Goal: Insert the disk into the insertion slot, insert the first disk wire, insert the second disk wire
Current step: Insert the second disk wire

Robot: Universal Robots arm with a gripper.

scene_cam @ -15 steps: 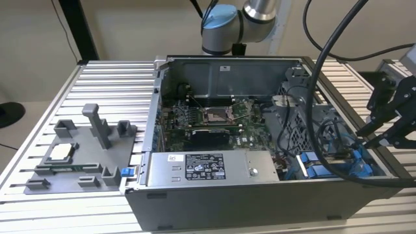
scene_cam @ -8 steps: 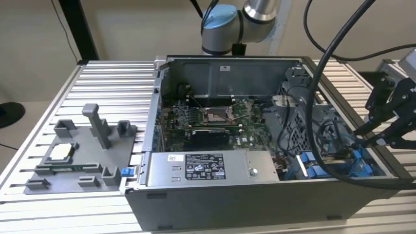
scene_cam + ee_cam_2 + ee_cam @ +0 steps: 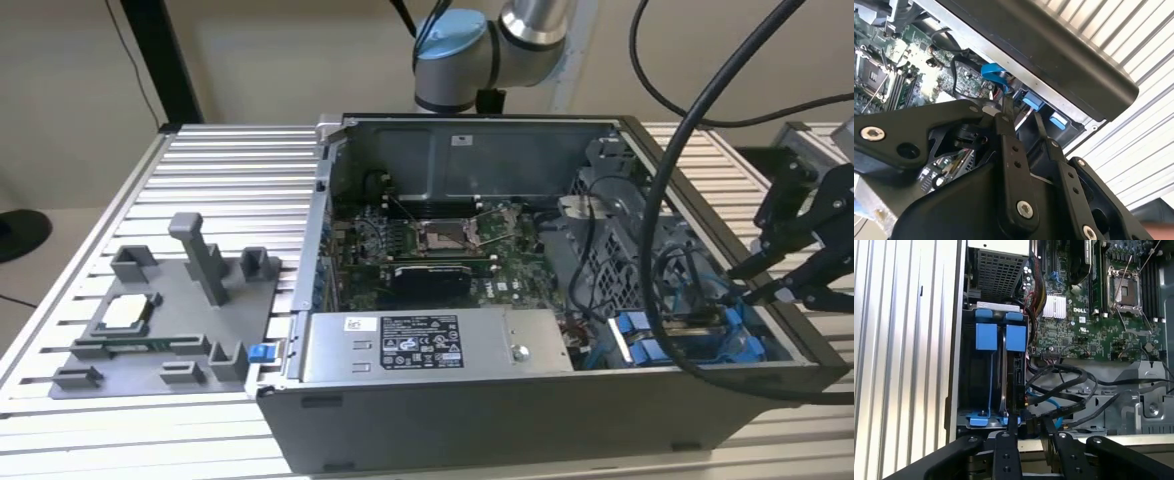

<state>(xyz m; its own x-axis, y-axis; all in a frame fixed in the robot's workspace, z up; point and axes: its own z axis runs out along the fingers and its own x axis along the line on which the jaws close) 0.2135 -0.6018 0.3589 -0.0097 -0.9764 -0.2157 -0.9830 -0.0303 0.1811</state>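
The disk (image 3: 1016,375) stands on edge in the insertion slot (image 3: 979,385), a grey bay at the near corner of the open computer case, on the exterior view's right. Its blue carrier tab (image 3: 1015,337) sits beside a second blue tab (image 3: 986,337). My gripper (image 3: 1028,422) hovers over the bay's end, close to the disk's edge. Black wires (image 3: 1064,372) and a blue wire (image 3: 1051,405) curl out from that spot. In the second wrist view the gripper (image 3: 1022,110) sits just under the blue wire's end (image 3: 994,72). In the exterior view the gripper (image 3: 742,285) reaches in over the case's wall.
A labelled grey power-supply box (image 3: 427,345) fills the case's front, with the motherboard (image 3: 427,250) behind it. A perforated cage (image 3: 999,267) adjoins the bay. Thick black hoses (image 3: 667,200) hang across the case's right side. A grey fixture (image 3: 160,310) sits on the slatted table (image 3: 80,420).
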